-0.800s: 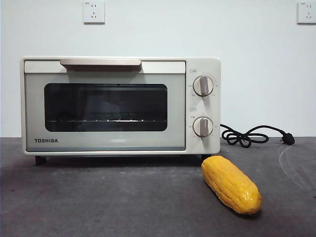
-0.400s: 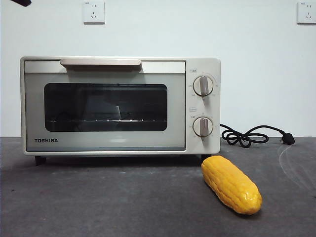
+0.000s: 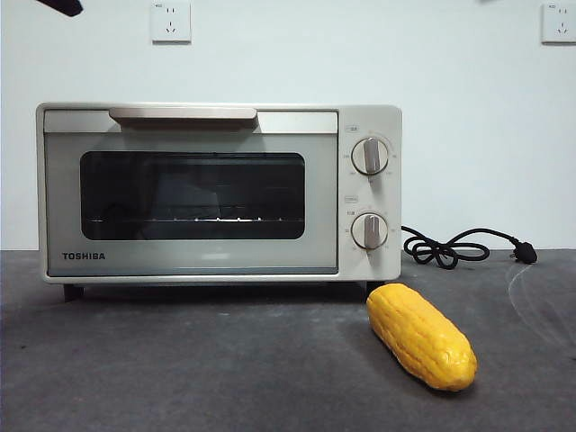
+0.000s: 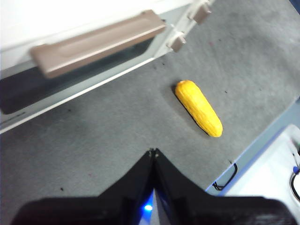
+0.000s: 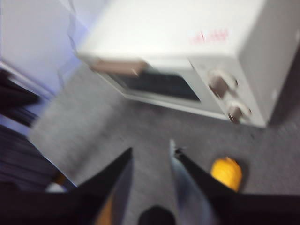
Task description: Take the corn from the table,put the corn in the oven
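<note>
Our left gripper (image 4: 153,152) hung high above the table (image 4: 117,126) with its two black jaws pressed together at the tips, holding nothing. Its camera looked down on the oven's brown bar handle (image 4: 96,42) and, further out, on the corn (image 4: 198,108) lying free on the grey surface. In the front view we saw only a black tip (image 3: 61,6) at the top left corner, and we could not tell from that view whose arm it belonged to.

Our right gripper (image 5: 151,157) also hovered in the air, jaws parted with a narrow gap between them and nothing inside. That picture was blurred, but we made out the oven (image 5: 187,61) ahead and one end of the corn just past a jaw.

The corn (image 3: 421,336) lay on the table (image 3: 180,360) in front of the oven's right corner, below the two round knobs (image 3: 370,156), close to the oven but apart from it. The oven (image 3: 219,192) stood with its door closed, and we read TOSHIBA (image 3: 84,256) at the door's lower left. A black cord (image 3: 463,247) lay coiled to its right, and two wall sockets (image 3: 171,22) sat on the white wall.
</note>
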`<control>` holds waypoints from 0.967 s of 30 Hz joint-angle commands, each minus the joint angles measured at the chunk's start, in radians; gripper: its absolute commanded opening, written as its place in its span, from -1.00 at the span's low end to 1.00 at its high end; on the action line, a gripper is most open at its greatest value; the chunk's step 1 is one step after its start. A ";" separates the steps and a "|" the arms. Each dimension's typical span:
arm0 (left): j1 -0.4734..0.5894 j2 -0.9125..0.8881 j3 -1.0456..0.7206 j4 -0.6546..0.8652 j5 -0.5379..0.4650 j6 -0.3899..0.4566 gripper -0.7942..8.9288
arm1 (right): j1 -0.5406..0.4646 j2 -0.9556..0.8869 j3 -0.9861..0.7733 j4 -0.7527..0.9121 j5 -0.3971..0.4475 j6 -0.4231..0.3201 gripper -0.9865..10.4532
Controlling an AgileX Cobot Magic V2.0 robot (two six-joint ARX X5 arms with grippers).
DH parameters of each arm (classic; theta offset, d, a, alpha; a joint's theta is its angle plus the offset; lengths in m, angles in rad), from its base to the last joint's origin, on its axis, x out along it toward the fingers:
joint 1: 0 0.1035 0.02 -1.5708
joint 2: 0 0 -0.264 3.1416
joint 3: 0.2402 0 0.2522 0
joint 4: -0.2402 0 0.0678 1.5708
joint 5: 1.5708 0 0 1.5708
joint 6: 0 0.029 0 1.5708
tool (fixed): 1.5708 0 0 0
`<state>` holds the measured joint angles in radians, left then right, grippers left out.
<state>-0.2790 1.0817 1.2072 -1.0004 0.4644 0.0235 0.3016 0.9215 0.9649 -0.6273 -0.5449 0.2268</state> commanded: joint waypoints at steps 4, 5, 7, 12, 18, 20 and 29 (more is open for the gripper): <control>-0.010 0.001 0.001 0.011 0.003 0.015 -0.85 | 0.185 0.114 0.003 -0.039 0.251 -0.025 -0.10; -0.010 0.001 0.001 0.011 0.003 0.015 -0.85 | 0.212 0.135 0.003 -0.049 0.286 -0.025 -0.10; -0.010 0.001 0.001 0.010 0.003 0.015 -0.85 | 0.257 0.175 0.003 -0.063 0.344 -0.025 -0.10; -0.010 0.001 0.001 0.010 0.002 0.015 -0.85 | 0.330 0.275 0.003 -0.098 0.449 -0.026 -0.10; -0.010 0.001 0.001 0.010 0.002 0.031 -0.85 | 0.341 0.393 0.002 -0.106 0.453 -0.034 -0.11; -0.010 0.001 0.001 0.007 0.002 0.032 -0.85 | 0.341 0.430 0.002 -0.106 0.457 -0.041 -0.11; -0.010 0.001 0.001 0.006 0.002 0.041 -0.85 | 0.341 0.573 0.002 -0.061 0.468 -0.048 -0.11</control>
<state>-0.2874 1.0824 1.2072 -1.0000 0.4629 0.0498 0.6411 1.4879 0.9649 -0.6933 -0.0780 0.1864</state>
